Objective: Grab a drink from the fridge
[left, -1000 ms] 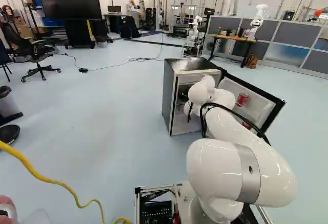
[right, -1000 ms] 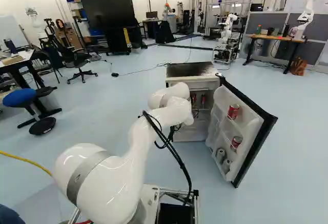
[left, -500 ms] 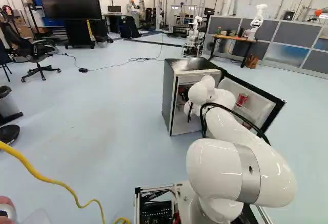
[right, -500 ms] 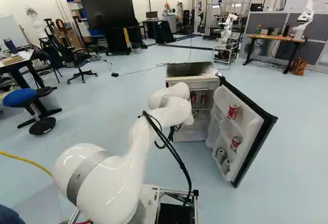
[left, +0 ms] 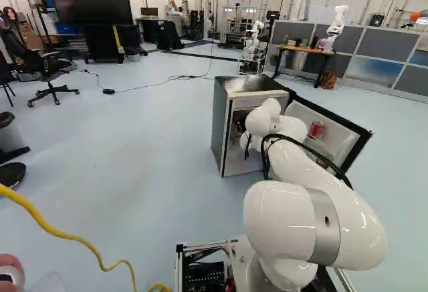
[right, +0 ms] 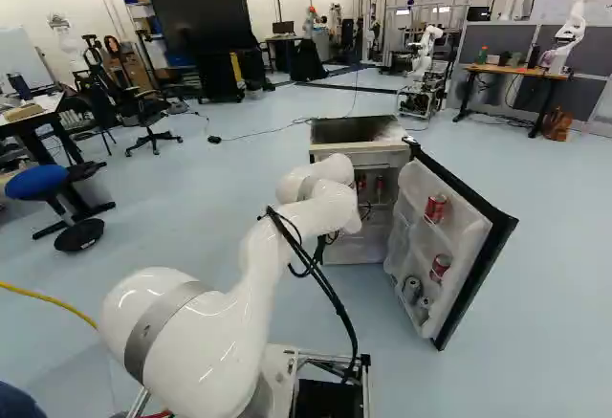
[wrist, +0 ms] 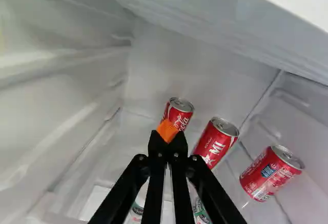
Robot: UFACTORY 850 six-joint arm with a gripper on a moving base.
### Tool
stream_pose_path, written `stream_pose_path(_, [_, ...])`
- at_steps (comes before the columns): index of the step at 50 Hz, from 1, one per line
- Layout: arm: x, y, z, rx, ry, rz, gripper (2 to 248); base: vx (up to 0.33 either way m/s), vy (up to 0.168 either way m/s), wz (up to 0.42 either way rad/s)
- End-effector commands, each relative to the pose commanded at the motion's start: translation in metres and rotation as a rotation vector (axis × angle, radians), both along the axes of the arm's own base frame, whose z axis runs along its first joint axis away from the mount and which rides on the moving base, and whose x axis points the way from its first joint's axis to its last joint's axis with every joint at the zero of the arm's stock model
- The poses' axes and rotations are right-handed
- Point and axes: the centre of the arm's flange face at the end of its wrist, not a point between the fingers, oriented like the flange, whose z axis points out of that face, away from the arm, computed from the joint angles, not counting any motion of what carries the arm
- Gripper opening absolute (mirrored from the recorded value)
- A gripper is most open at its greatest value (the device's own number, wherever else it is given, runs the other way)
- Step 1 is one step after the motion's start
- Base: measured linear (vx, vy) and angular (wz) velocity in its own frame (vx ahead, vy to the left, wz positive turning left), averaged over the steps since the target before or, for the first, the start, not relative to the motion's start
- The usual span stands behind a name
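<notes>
The fridge [right: 359, 137] stands with its door [right: 478, 255] swung wide, and my arm reaches into its opening. My gripper, hidden by the arm in the base views, shows in the wrist view: the gripper [wrist: 167, 131] is shut, orange pads together, nothing visible between them. Just beyond its tips, partly covered by them, is a red can [wrist: 179, 110]. A second red can [wrist: 218, 142] lies beside it, and a third red can [wrist: 271, 172] is farther to the side. Green-and-white cans [wrist: 201, 211] show below the fingers, partly hidden.
Door shelves hold an upper red can [right: 435, 209], a lower red can [right: 440, 267] and grey cans [right: 411, 289]. A fridge side wall [wrist: 61, 111] and a white ledge [wrist: 215, 24] flank the gripper. Another robot [right: 572, 28] stands by a far table.
Inside the fridge opening in the left base view, the dark patch from a second ago now shows red in it. The arm's visible links and the base have not visibly moved.
</notes>
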Motion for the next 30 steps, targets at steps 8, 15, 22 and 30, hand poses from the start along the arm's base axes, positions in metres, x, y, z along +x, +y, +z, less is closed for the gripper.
stream_pose_path(8, [0.0,0.0,0.0,0.0,0.0,0.0,21,0.0,0.0,0.0])
stream_pose_path(15, [0.0,0.0,0.0,0.0,0.0,0.0,47,0.0,0.0,0.0])
stream_pose_path(22, [0.0,0.0,0.0,0.0,0.0,0.0,82,0.0,0.0,0.0])
stream_pose_path(30, [0.0,0.0,0.0,0.0,0.0,0.0,154,0.0,0.0,0.0])
